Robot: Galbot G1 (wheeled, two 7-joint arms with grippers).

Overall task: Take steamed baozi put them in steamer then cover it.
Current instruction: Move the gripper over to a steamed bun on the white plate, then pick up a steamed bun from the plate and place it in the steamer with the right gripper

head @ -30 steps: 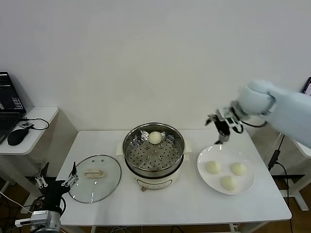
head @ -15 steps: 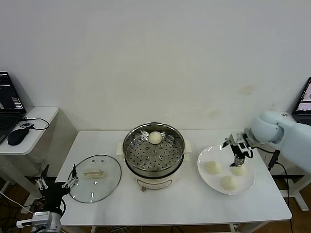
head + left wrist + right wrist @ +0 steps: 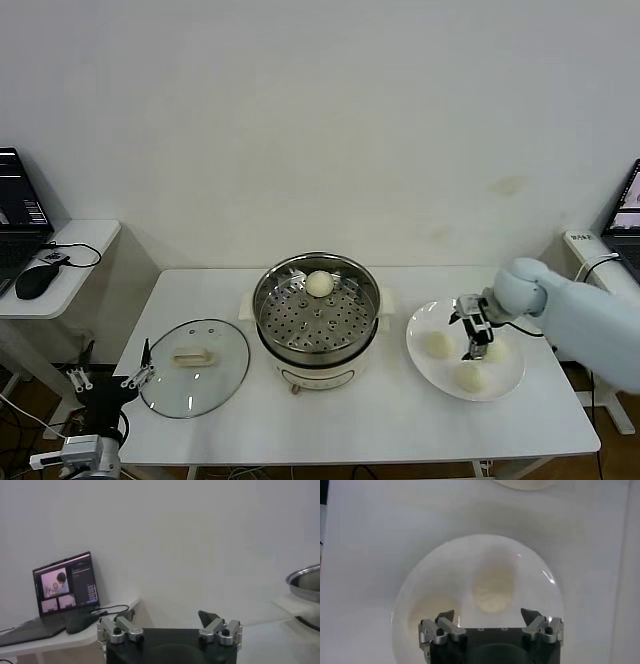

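The right end effector (image 3: pixel 474 338) hangs spread wide over the white plate (image 3: pixel 425 367), just above three steamed baozi (image 3: pixel 438 344), holding nothing. A fourth bun (image 3: pixel 319 284) sits in the steamer (image 3: pixel 316 318) mid-bench. The cover (image 3: pixel 195 366) lies on the bench beside it. The left end effector (image 3: pixel 105 379), also spread, waits high by the bench's corner.

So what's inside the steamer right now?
One baozi sits on the perforated tray at the far side of the steamer; the rest of the tray is bare. What lies beneath the tray cannot be seen. The cover lies on the table beside it.
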